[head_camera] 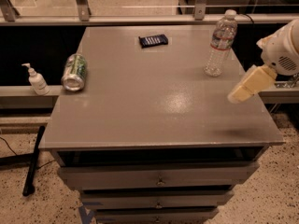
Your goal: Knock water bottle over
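Observation:
The water bottle [220, 44], clear ribbed plastic with a white cap and a red-and-white label band, stands upright near the far right edge of the grey table [154, 106]. My gripper [236, 95], with cream-coloured fingers on a white arm, reaches in from the right edge of the view. It hovers over the table's right side, in front of and a little to the right of the bottle, apart from it.
A green-patterned can [74, 72] lies on its side at the table's left edge. A dark blue packet [153, 40] lies at the far middle. A small white pump bottle [35, 80] stands on a ledge left of the table. Drawers sit below the tabletop.

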`<state>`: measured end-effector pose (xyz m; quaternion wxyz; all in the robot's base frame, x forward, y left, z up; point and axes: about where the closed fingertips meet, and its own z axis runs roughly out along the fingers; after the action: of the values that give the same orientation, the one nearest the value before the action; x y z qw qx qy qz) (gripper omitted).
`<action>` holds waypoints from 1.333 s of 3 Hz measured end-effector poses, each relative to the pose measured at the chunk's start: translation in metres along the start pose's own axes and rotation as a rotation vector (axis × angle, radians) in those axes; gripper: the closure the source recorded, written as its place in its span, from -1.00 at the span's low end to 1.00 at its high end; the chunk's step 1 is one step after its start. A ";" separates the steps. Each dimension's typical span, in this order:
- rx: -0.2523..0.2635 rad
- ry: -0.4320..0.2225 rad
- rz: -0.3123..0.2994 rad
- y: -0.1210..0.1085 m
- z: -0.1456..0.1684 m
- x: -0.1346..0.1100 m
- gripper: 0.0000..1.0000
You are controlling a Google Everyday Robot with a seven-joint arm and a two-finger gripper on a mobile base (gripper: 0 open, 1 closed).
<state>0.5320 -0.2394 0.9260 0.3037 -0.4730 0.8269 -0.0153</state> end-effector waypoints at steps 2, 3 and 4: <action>0.118 -0.206 0.125 -0.056 0.052 -0.021 -1.00; 0.131 -0.353 0.195 -0.079 0.072 -0.029 -1.00; 0.115 -0.497 0.258 -0.096 0.086 -0.032 -1.00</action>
<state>0.6624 -0.2447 0.9010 0.5229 -0.3353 0.7782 0.0927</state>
